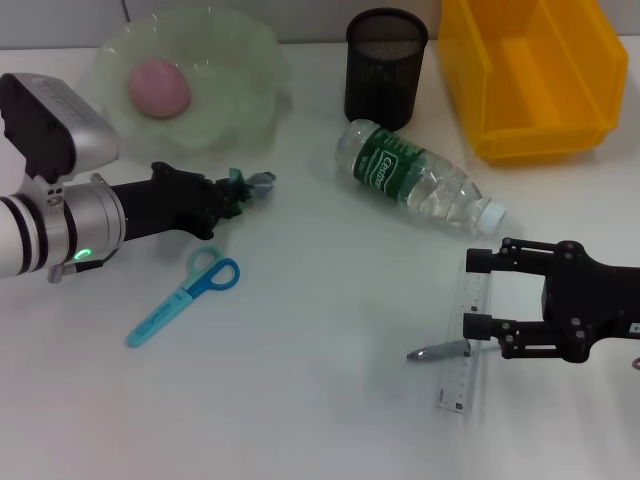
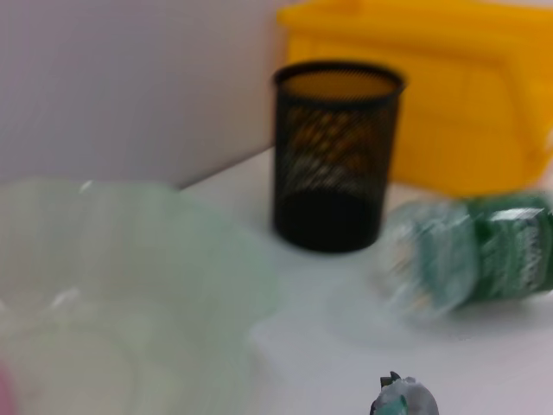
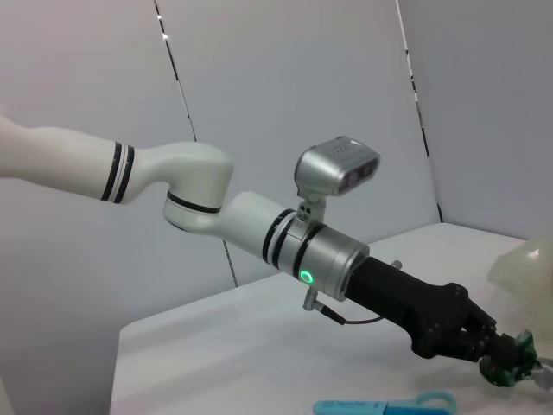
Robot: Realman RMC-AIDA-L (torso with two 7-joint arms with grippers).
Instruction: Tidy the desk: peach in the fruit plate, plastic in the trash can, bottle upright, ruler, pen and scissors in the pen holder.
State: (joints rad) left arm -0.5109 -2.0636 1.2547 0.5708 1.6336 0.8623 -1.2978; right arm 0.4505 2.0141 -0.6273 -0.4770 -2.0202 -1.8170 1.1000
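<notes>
— What's the surface like from where you sit?

— I see a plain white desk (image 1: 300, 350) running back to a pale grey wall. Along the far edge stand the plate (image 1: 250, 90) on my robot's left with the peach (image 1: 158, 87) inside it, the black mesh holder (image 1: 386, 66) in the middle, and the yellow can (image 1: 530, 80) on the right. The bottle (image 1: 420, 180) lies on its side just in front of the holder, cap pointing toward the right arm.

— And the left gripper?

— The left gripper (image 1: 250, 186) hangs just in front of the plate, fingers drawn together on a small crumpled greenish-grey scrap of plastic (image 1: 262, 182). My right wrist camera shows that same scrap (image 3: 517, 367) pinched at the tip. The scissors (image 1: 185, 298) lie flat on the desk nearer to me, below that arm, sheath on, touching nothing.

— The right one?

— The right gripper (image 1: 478, 292) sits raised over the desk on the right side, fingers spread wide, one above the ruler's far end, the other above its middle. The ruler (image 1: 466, 355) lies flat, and a grey pen (image 1: 438, 352) lies across it, its tip sticking out leftward. I can't tell whether the nearer finger touches the pen or ruler; the gripper grasps nothing.
</notes>
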